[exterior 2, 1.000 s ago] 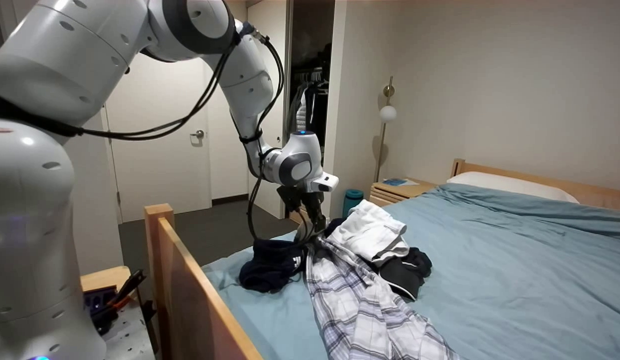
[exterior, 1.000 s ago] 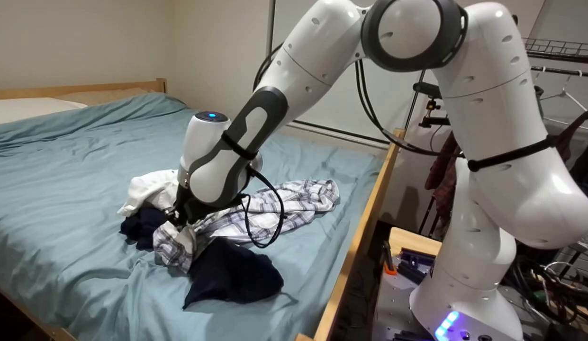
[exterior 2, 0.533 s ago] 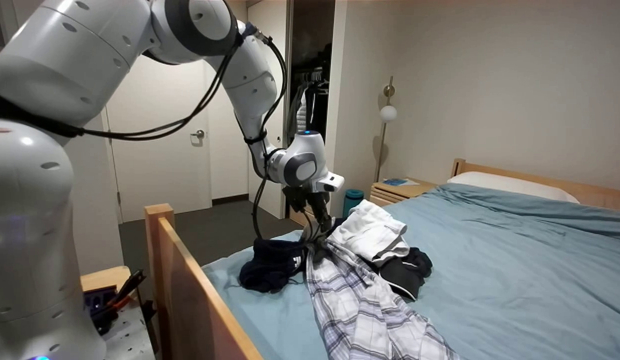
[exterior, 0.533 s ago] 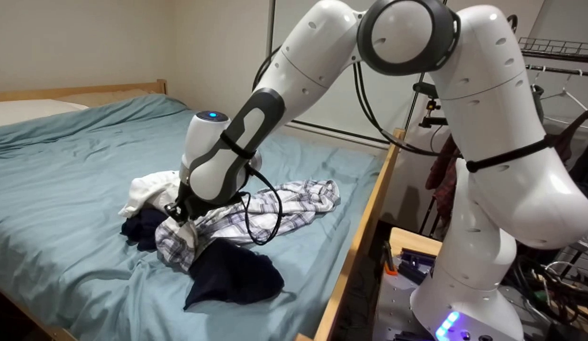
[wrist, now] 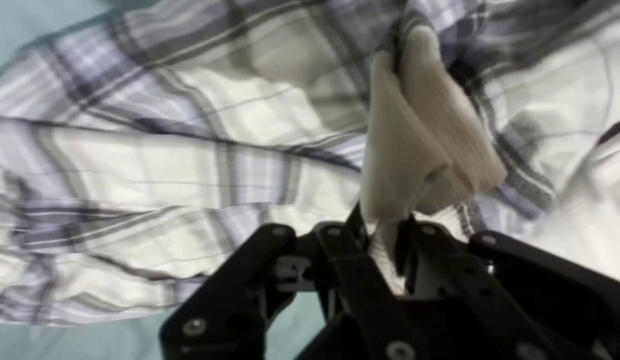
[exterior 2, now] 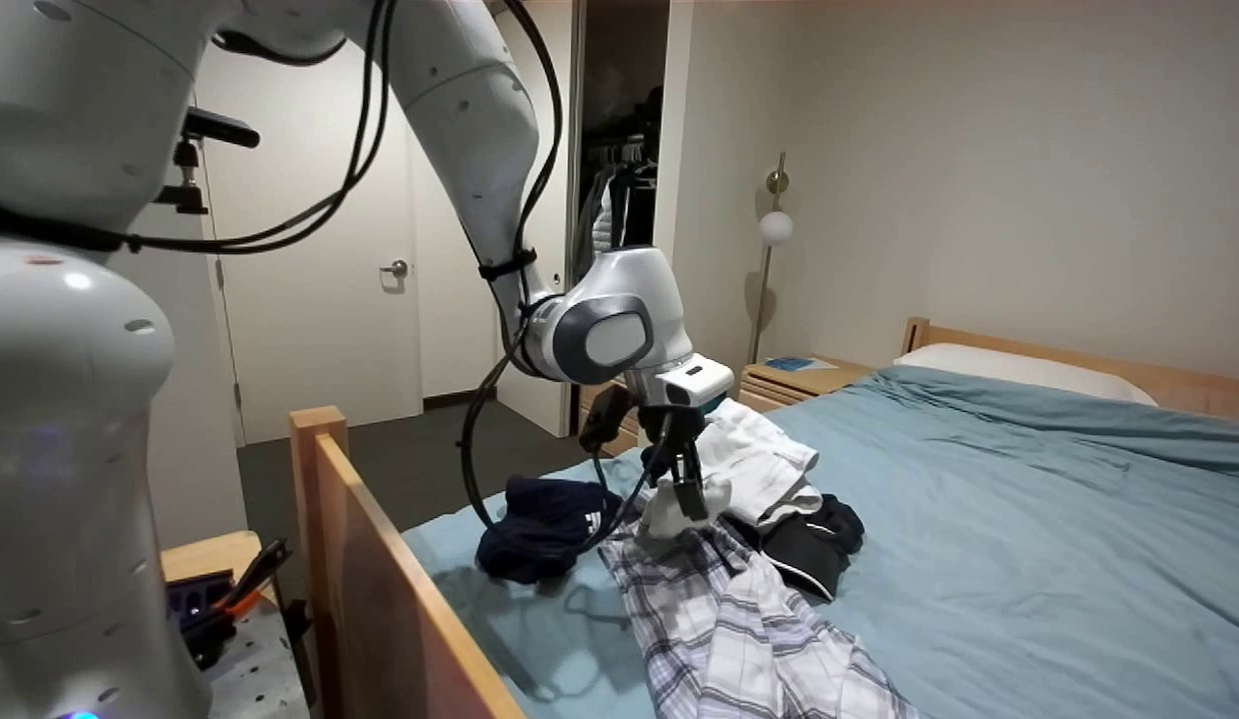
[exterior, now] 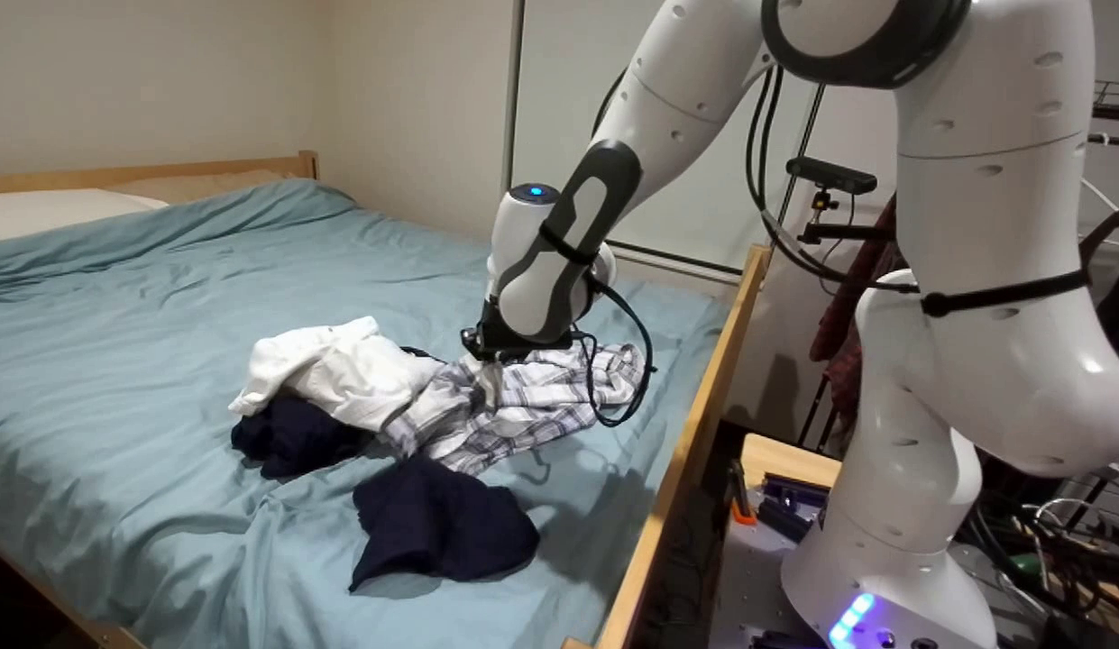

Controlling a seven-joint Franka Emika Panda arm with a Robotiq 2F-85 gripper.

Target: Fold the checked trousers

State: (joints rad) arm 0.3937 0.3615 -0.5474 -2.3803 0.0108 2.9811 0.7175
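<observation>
— What does a clean fold call for?

— The step appears to be folding one end of the checked trousers (exterior 2: 749, 634) back over their own length. Best practice, by this look: carry the pinched end low and level along the legs, lower it flat, and let go only once the layers meet. A high lift would likely bunch soft cloth.

— And the neighbours?

— A white garment (exterior: 343, 374), left of centre in an exterior view, lies against the bunched plaid; a slow pull away from it should keep it from dragging along. A navy garment (exterior: 446, 523), lower centre, lies just beside the plaid and merits the same caution.

— What is in the grip?

— The fingers (wrist: 357, 272), at the bottom of the wrist view, are clamped on a pale cream fold (wrist: 414, 145) that leads up into checked cloth, seemingly the trousers' lining or waistband.

— And the rest of the garment?

— Beneath the fingers: plaid spreads across the left and top of the wrist view, and in an exterior view it runs from under the fingertips to the bottom edge of the frame, right of centre.
</observation>
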